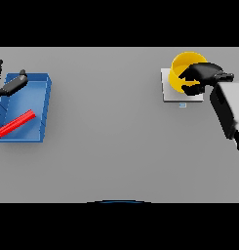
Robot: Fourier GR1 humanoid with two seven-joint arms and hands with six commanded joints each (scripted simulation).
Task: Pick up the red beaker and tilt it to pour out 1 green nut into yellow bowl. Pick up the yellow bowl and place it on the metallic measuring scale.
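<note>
Head view: already on the metallic measuring scale point(167, 93), at the far right of the grey table point(116, 146), sits the yellow bowl point(178, 68), with the right hand point(201, 78) on its right rim, fingers point(190, 89) curled round the wall in a hold. Whether a green nut lies inside cannot be told, since the hand hides much of the bowl's interior. At the far left, the red beaker point(15, 123) lies on its side in a blue tray point(43, 93), and the left hand point(9, 85) hovers over the tray's far left corner with fingers spread wide, holding nothing. Risks, as judged: on release, curled fingers catching the rim could drag or tip the bowl off the plate; the bowl appears set toward the far edge of the scale, so a small nudge might unseat it.
</note>
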